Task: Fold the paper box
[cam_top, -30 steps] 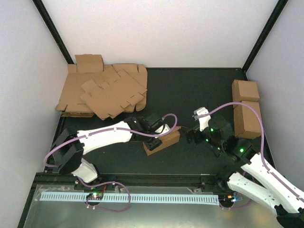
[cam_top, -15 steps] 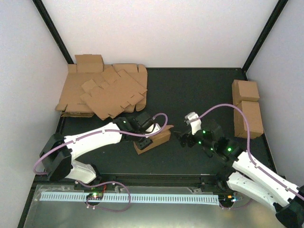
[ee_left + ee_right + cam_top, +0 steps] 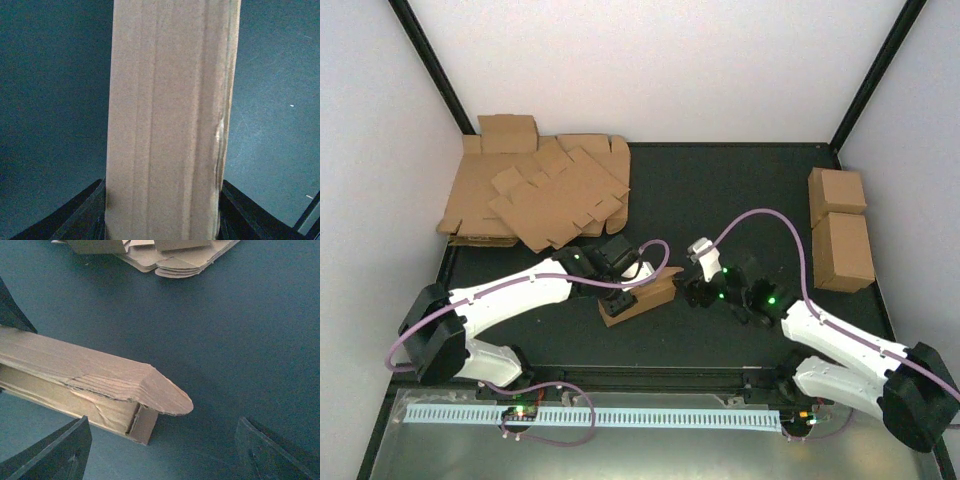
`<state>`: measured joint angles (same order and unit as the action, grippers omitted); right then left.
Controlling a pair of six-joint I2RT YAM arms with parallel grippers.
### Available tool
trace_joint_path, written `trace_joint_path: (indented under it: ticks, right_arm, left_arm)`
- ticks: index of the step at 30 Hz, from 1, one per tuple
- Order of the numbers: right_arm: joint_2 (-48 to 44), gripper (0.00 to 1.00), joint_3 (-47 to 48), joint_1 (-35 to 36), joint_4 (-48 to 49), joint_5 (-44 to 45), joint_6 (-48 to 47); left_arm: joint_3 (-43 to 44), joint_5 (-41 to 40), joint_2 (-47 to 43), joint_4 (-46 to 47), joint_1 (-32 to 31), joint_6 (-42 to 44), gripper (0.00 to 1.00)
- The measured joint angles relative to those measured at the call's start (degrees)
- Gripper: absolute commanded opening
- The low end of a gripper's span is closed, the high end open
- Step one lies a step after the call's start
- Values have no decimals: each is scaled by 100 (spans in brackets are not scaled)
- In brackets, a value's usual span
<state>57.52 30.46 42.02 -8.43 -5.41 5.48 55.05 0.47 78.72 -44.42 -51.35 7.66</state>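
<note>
From above, the paper box lies near the middle front of the dark table mat. Its long axis runs from lower left up to the right, so its free end points at the right gripper, which sits just beside that end. The left gripper clasps the opposite end (so the right arm looks the one placed to work the loose end). A heap of flat cardboard sheets fills the far left corner and two folded cardboard boxes stand by the right wall, both well apart from the work. In the left wrist view the box runs straight away from the camera, with both black fingers pressed against its sides, partway closed. In the right wrist view the jaws stand wide with nothing between them. The box's end, its rounded flap curling over untucked, lies ahead and left of centre, on the mat or just above it (I cannot tell which).
</note>
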Motion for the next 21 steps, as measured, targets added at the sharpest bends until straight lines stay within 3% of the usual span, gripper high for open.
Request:
trace_joint_path:
  ticks: [4,12,21]
  right_arm:
    - [-33,80,-380,0,588,76,-319]
    - [105,62,-553,0,1368,149,-903]
    - [382,63,-520,0,1578,-42,-1318]
  left_arm:
    - [-2,31,0,-4,2,28,56]
    - [-11,66,-20,-4,4,61,55]
    - [-81,61,-378,-59,39,61,54]
